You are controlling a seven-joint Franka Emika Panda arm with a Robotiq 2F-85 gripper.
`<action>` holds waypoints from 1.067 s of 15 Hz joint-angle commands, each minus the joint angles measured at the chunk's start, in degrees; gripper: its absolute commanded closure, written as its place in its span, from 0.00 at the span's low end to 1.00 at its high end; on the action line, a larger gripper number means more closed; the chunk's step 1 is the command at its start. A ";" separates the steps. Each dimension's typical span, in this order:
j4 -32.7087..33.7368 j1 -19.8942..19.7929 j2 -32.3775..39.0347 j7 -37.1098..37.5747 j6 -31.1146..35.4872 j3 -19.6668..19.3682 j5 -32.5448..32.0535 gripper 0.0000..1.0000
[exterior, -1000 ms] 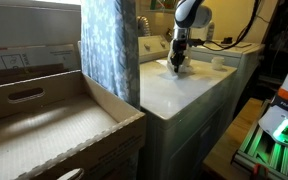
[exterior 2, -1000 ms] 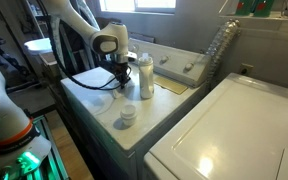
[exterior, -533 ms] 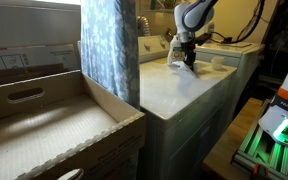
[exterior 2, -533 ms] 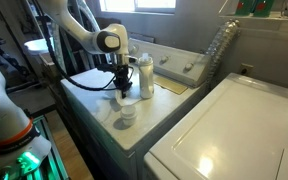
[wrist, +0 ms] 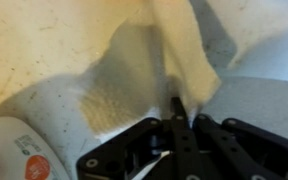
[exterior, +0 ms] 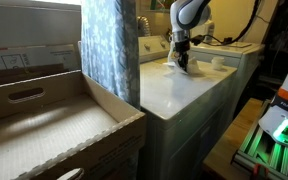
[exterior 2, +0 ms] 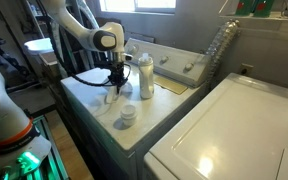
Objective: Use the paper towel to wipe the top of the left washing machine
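Observation:
The paper towel [wrist: 187,48] is a white crumpled wad pinched between my gripper's [wrist: 178,106] fingers and pressed down on the flat white top of the left washing machine [exterior 2: 89,102]. In both exterior views the gripper [exterior: 181,63] [exterior 2: 115,89] points straight down at the top [exterior: 179,92], with a bit of the towel [exterior 2: 111,97] showing under the fingers. The gripper is shut on the towel.
A white detergent bottle [exterior 2: 145,76] stands just behind the gripper, and a small white cup [exterior 2: 129,115] sits in front of it. The control panel [exterior 2: 179,63] runs along the back. A second white machine [exterior 2: 234,130] is alongside. A cardboard box [exterior: 44,125] and a curtain [exterior: 109,45] stand near.
The gripper slid the towel sideways across the machine top and then part of the way back. It stays shut on the towel and low on the surface.

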 commanded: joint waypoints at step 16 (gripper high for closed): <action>0.71 -1.05 4.38 23.27 2.88 -3.39 -15.71 1.00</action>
